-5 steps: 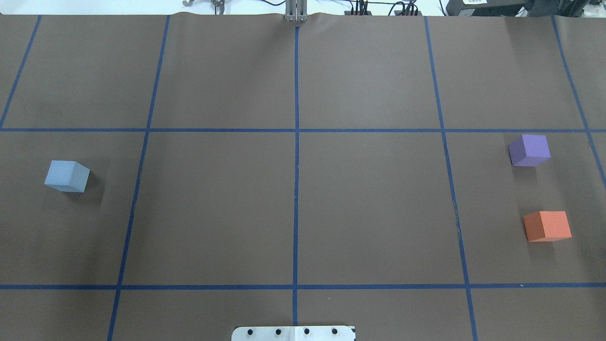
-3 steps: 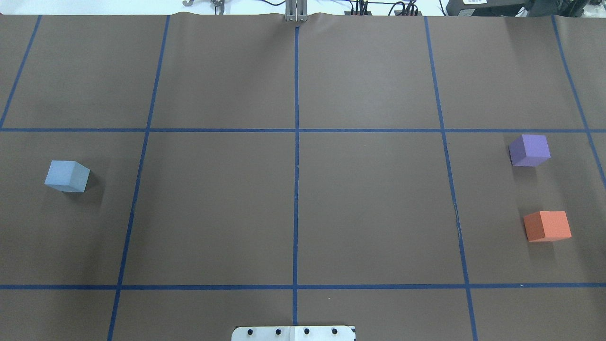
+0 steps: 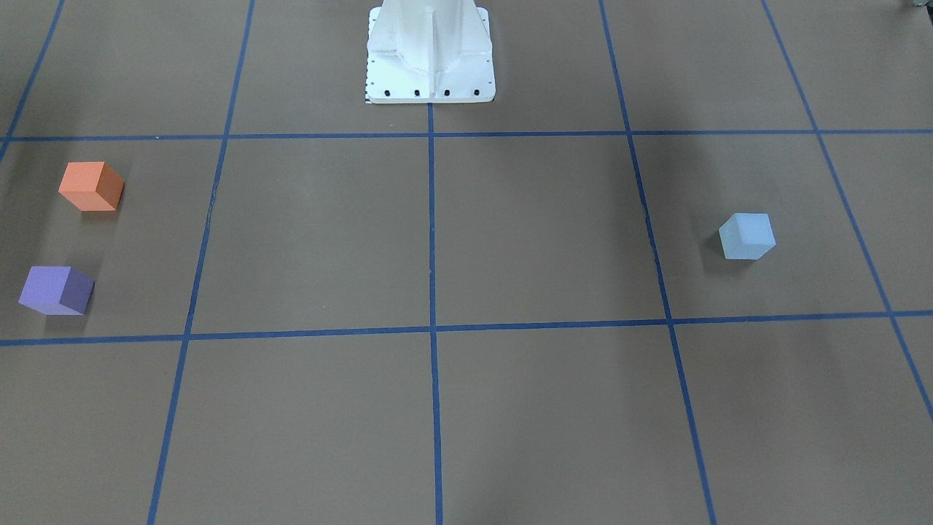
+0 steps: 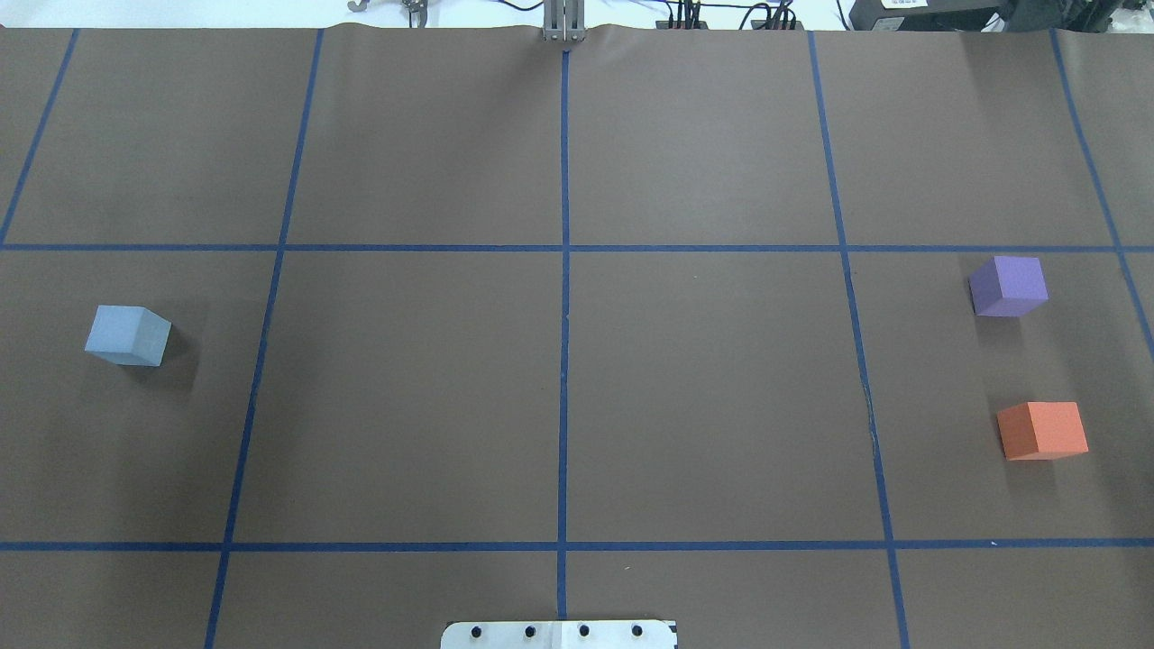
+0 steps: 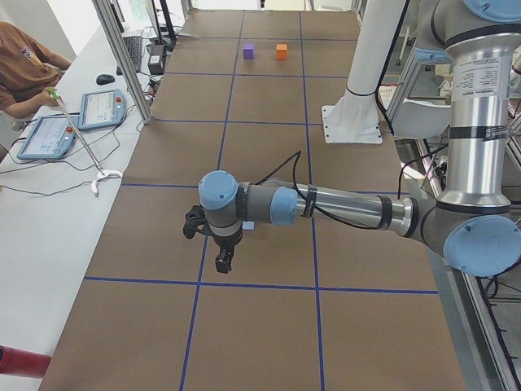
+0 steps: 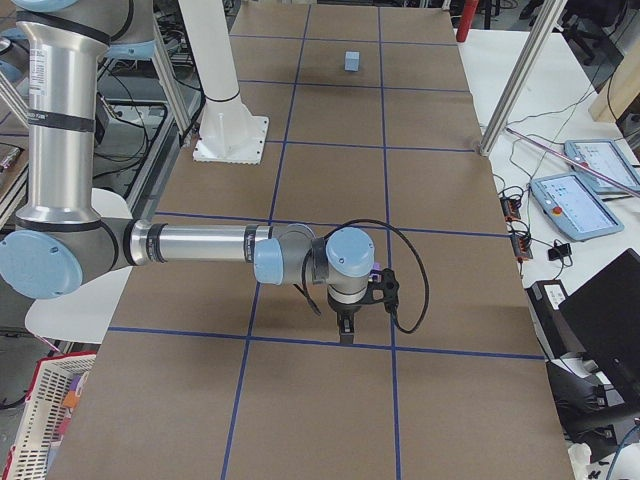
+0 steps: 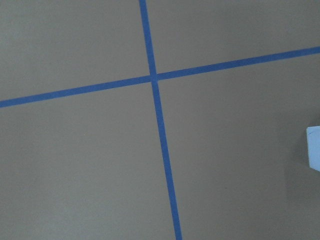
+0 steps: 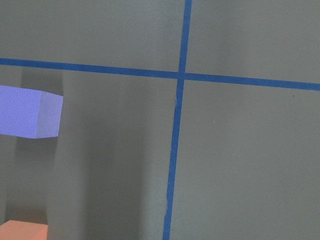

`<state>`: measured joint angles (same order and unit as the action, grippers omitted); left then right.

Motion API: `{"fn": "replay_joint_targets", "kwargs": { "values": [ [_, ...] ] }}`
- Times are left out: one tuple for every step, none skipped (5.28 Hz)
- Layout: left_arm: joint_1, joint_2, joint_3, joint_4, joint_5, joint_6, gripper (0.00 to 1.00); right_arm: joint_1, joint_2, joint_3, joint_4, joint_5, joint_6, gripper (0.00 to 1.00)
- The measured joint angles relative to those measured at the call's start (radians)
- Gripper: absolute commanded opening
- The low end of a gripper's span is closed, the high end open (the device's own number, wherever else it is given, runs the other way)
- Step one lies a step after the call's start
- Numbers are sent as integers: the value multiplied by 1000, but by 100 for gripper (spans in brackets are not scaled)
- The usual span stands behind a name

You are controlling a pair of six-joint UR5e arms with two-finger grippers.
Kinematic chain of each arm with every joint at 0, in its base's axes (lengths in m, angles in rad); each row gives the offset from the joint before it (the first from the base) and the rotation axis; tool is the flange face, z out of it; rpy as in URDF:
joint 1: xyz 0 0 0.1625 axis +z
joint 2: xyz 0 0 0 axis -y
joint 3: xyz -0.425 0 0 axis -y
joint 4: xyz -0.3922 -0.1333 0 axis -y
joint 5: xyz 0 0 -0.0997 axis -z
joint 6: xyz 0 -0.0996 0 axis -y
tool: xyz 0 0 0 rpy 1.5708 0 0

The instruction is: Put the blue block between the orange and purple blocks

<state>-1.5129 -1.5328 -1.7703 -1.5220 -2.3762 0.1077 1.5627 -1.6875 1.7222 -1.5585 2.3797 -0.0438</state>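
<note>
The light blue block (image 4: 128, 334) sits alone on the left half of the table; it also shows in the front view (image 3: 746, 235) and at the edge of the left wrist view (image 7: 314, 147). The purple block (image 4: 1009, 286) and the orange block (image 4: 1042, 430) sit at the far right with a gap between them, the orange one nearer the robot. My left gripper (image 5: 221, 262) hangs above the table near the blue block's area. My right gripper (image 6: 345, 335) hangs near the purple and orange blocks. Both show only in the side views, and both are open.
Blue tape lines split the brown table into squares. The white robot base plate (image 4: 559, 634) is at the near middle edge. An operator (image 5: 24, 65) and tablets (image 5: 81, 110) are at a side bench beyond the far edge.
</note>
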Motion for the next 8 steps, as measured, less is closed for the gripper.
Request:
{"fn": "replay_joint_targets", "kwargs": {
  "values": [
    [33,-10,-27,-9,-15,-44,100,0,0,10,0,1,1,100],
    [109,-12,-53,-56,-23,-200,100,0,-2,21,-1,1,5,100],
    [191,-7,-68,-160,-20,-413,100,-1,-2,31,-1,2,13,100],
    [276,-2,-72,-253,3,-587,100,-1,-1,50,-2,8,20,100],
    [378,0,-68,-338,66,-742,100,0,-4,74,-3,15,23,100],
    [473,0,-56,-419,134,-871,100,0,-7,81,-2,13,24,100],
    [540,0,-35,-476,183,-942,100,0,-7,82,-2,12,24,100],
    [582,-1,-6,-508,223,-963,100,0,-6,82,-2,12,24,100]
  ]
}}
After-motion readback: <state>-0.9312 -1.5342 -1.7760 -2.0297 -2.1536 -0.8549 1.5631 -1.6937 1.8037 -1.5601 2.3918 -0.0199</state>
